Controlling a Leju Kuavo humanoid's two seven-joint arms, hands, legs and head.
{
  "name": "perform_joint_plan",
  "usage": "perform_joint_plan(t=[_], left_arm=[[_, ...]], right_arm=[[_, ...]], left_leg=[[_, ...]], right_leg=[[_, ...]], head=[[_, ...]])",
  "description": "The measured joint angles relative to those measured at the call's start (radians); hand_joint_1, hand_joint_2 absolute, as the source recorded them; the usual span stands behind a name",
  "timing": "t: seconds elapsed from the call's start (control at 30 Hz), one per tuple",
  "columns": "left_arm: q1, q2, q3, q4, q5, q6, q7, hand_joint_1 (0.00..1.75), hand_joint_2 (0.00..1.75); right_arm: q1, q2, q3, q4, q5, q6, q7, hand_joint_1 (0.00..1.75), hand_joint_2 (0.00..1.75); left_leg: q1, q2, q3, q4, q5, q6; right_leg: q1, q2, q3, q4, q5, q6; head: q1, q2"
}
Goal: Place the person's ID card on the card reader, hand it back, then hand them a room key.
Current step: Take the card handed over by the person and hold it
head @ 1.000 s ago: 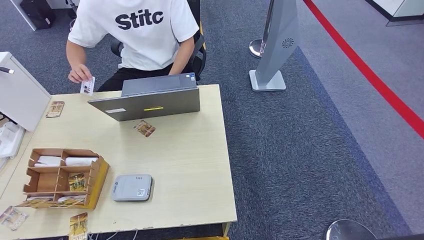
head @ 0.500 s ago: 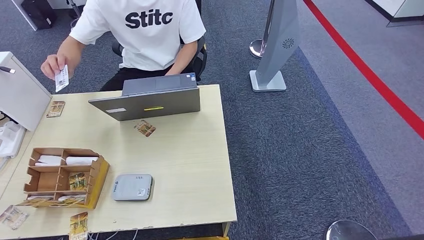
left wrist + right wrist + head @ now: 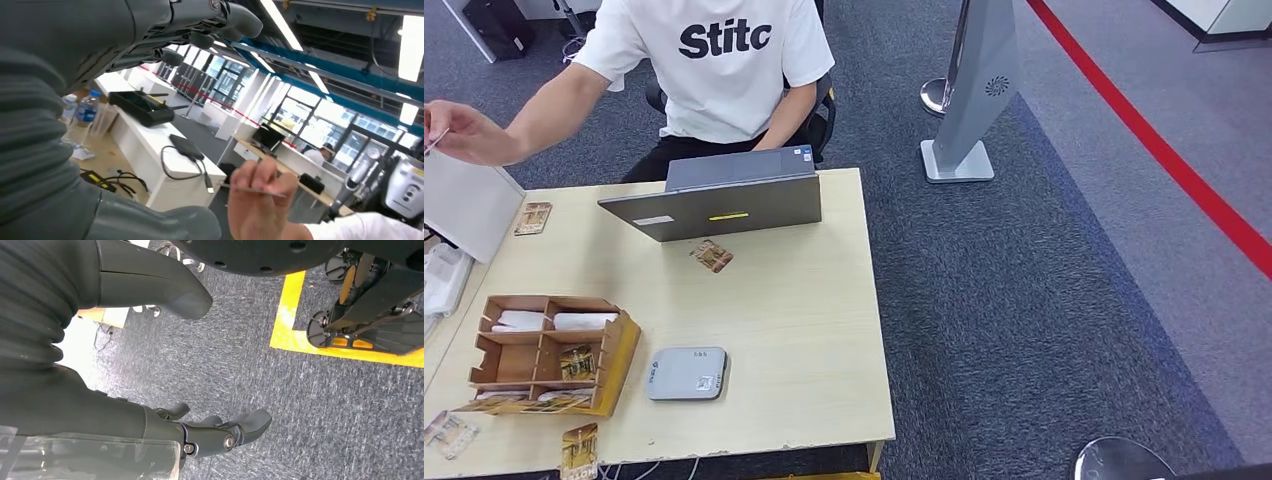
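Note:
A person in a white shirt sits behind the table and stretches an arm far out to the left. Their hand (image 3: 456,134) pinches the ID card (image 3: 432,143) at the picture's edge. In the left wrist view the same ID card (image 3: 260,191) shows edge-on in the person's fingers, in front of my left hand (image 3: 165,35). My left hand is open, thumb and fingers spread, and does not touch the card. The grey card reader (image 3: 687,373) lies near the table's front edge. Room key cards sit in a wooden organizer (image 3: 619,350). My right hand (image 3: 220,432) hangs over the carpet, holding nothing.
A grey laptop (image 3: 714,200) stands at the table's far side. Loose key cards lie near it (image 3: 712,256), at the far left (image 3: 532,217) and along the front edge (image 3: 579,448). A white box (image 3: 464,205) stands at the left. A grey stand (image 3: 969,90) is on the carpet.
The person lifted the ID card from beside the laptop and carried it up and left, out toward my left hand. The view shifted slightly.

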Motion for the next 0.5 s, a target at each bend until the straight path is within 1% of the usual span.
perform_joint_plan(t=[0.07,0.17,0.37,0.5], left_arm=[[-0.026,0.02,-0.047,0.023,-0.046,0.002,0.011,0.0,1.75],[-0.063,0.044,-0.107,0.056,-0.179,0.004,0.039,0.0,1.75],[-0.122,0.06,-0.195,0.111,-0.32,-0.011,0.057,0.0,1.75],[-0.174,0.067,-0.269,0.16,-0.441,-0.035,0.068,0.0,1.75]], right_arm=[[0.0,0.0,0.006,0.003,0.005,0.003,0.0,0.0,1.75],[0.0,0.001,0.017,0.005,0.011,0.009,-0.003,0.0,1.75],[-0.002,0.004,0.033,0.006,0.026,0.012,-0.005,0.0,1.75],[-0.003,0.007,0.046,0.007,0.031,0.01,-0.007,0.0,1.75]], left_leg=[[0.0,0.002,0.0,0.0,0.0,0.0],[0.0,0.003,-0.001,0.0,0.0,0.0],[0.0,0.003,-0.001,0.0,0.0,0.0],[0.0,0.003,-0.001,0.0,0.0,0.0]], right_leg=[[0.0,0.002,0.0,0.0,0.0,0.0],[0.0,0.002,-0.001,0.0,0.0,0.0],[0.0,0.003,-0.002,0.0,0.0,0.0],[0.0,0.002,-0.001,0.0,0.0,0.0]], head=[[0.0,0.0],[0.0,0.0],[0.0,0.0],[0.0,0.0]])
